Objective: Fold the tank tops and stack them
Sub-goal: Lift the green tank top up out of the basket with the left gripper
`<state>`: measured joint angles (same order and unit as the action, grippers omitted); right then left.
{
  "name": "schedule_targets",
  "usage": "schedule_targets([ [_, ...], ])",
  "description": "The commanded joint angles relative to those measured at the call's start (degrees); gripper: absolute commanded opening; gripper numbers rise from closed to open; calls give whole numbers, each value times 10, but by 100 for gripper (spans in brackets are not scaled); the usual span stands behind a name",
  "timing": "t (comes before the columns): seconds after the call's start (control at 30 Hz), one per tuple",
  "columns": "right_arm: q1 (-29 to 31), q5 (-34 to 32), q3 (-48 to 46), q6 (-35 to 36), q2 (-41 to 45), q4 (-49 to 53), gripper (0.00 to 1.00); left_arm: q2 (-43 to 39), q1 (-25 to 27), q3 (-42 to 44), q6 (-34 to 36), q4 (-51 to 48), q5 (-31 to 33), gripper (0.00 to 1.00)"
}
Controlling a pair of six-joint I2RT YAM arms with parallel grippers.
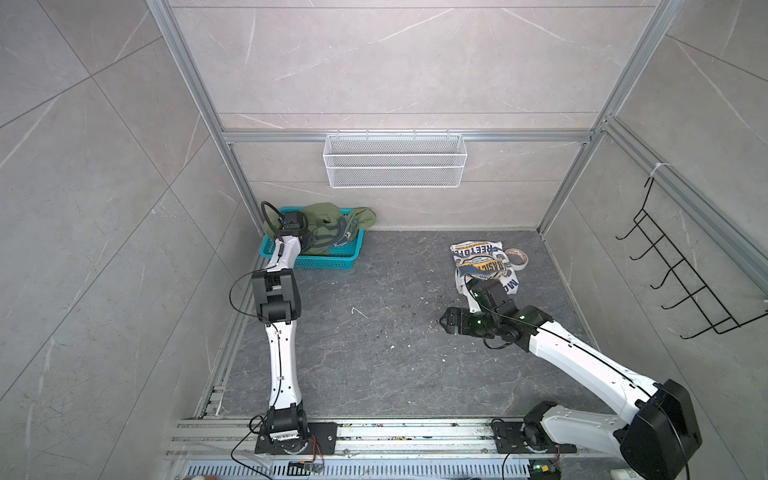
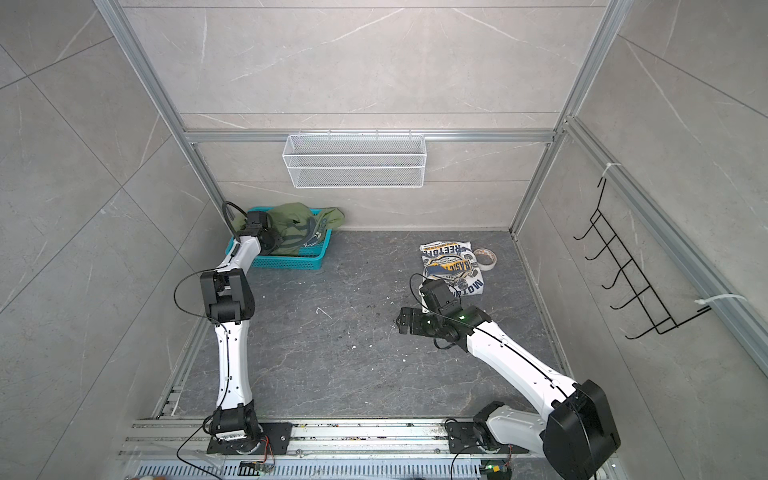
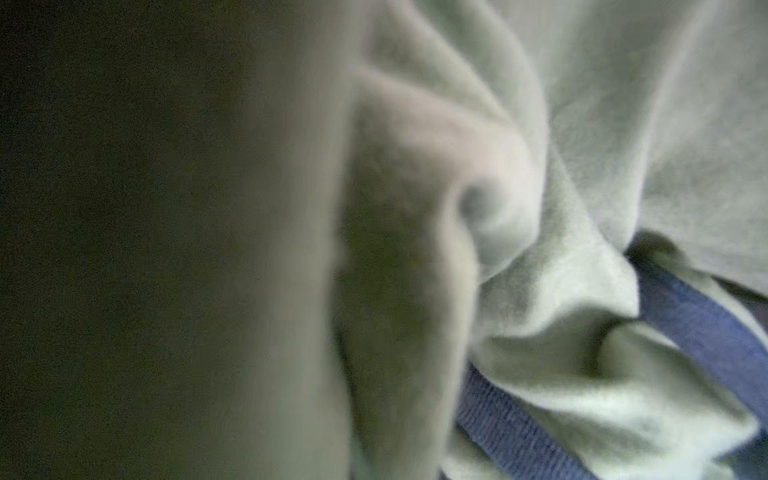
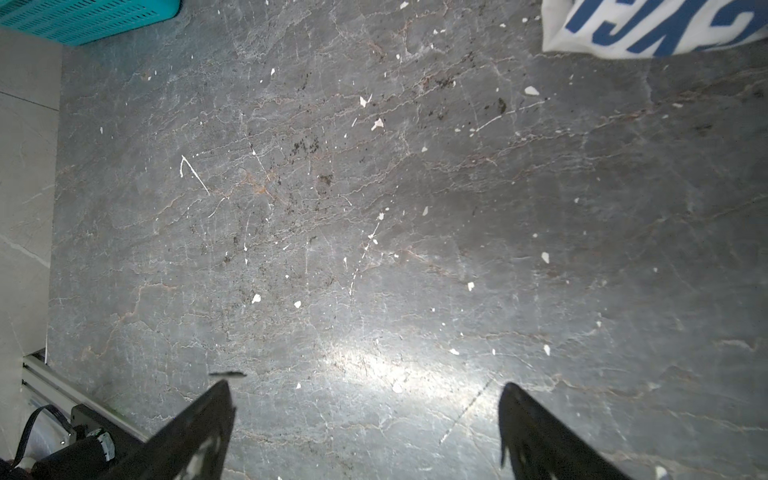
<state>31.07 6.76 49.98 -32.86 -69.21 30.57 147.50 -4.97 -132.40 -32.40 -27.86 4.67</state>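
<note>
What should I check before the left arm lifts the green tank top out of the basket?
1. Left gripper shut, down in the green top: ok.
2. Cloth really pinched: cannot tell, the grip is hidden.
3. Green top clear of basket: not ok, it lies inside, one end over the rim.
4. Right gripper open, empty, above bare table: ok.
5. White top folded flat: ok.
6. Tape roll away from white top: not ok, at its edge.

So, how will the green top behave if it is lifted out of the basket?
Probably floppy: the green top lies in soft crumpled folds, one end drooping over the basket rim. Lifted, it would likely hang down long instead of keeping shape. It looks thin and light, yet the light plastic basket might drag along if cloth catches.
</note>
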Motion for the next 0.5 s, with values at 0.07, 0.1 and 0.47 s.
schedule_targets([
  [0.07,3,-17,-10,-11,21,7,99,-111,-9,2,-20,14,-21,0],
  [0.1,3,-18,-11,-12,24,8,99,-124,-9,4,-21,13,-26,0],
  [0.47,3,-29,-30,-21,76,20,99,-322,-5,57,-42,26,-74,0],
])
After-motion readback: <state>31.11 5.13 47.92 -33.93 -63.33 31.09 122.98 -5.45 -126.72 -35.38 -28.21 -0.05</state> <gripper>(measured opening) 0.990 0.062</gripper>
